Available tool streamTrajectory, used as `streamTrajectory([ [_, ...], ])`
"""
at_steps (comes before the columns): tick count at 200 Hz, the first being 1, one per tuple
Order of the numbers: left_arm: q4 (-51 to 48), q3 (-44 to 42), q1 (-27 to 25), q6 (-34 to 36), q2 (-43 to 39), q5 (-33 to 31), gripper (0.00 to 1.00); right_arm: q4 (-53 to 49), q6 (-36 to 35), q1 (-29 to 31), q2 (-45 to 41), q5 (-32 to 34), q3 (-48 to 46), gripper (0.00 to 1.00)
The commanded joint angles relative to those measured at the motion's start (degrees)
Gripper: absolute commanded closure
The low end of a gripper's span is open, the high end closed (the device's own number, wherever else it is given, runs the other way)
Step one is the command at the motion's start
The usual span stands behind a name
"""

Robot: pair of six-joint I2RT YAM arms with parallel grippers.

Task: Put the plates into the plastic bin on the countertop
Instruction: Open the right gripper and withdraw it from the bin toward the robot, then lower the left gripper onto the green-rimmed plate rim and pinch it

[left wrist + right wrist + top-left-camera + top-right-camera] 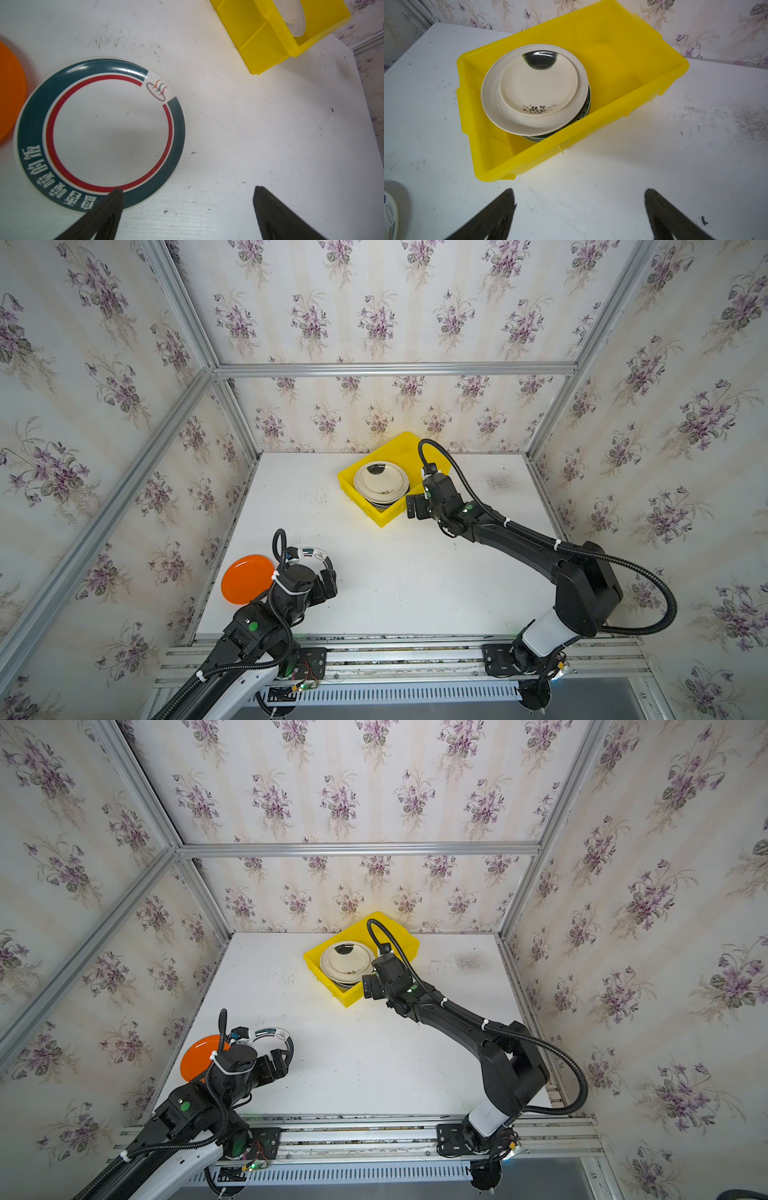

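The yellow plastic bin (386,519) (345,997) (612,52) stands at the back of the white countertop (415,580). It holds a stack of plates topped by a cream plate (380,483) (347,963) (537,87). A white plate with a dark green rim (99,133) (274,1036) lies at the front left, beside an orange plate (245,578) (10,89). My left gripper (188,188) (328,585) hovers open and empty at the green-rimmed plate's edge, one fingertip over its rim. My right gripper (579,190) (415,506) is open and empty, just in front of the bin.
Wallpapered walls with aluminium framing (395,369) close in the back and both sides. The arms' mounting rail (395,651) runs along the front edge. A dark scuffed patch (498,481) marks the countertop to the right of the bin.
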Motion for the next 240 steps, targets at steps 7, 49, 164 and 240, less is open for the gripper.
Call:
streamTrajectory([
  [7,-0.54,-1.01,0.07,-4.98,0.15,-1.56,0.0,4.9,2.08,-0.01,-3.11,-2.84,-2.87,0.01],
  [49,-4.34,-2.76,0.12,-13.37,-1.15,-5.19,0.0,5.42,3.96,-0.02,-7.04,-7.41,-6.05,0.01],
  [164,-10.49,-8.47,0.51,-28.86,-8.34,-6.85,0.0,9.65,7.13,-0.02,-12.88,-9.56,-13.26,0.01],
  [240,-8.13,-10.26,1.39,-29.66,-4.18,-7.94,0.0,10.63,7.22,-0.1,-12.16,-8.85,-13.94,0.01],
])
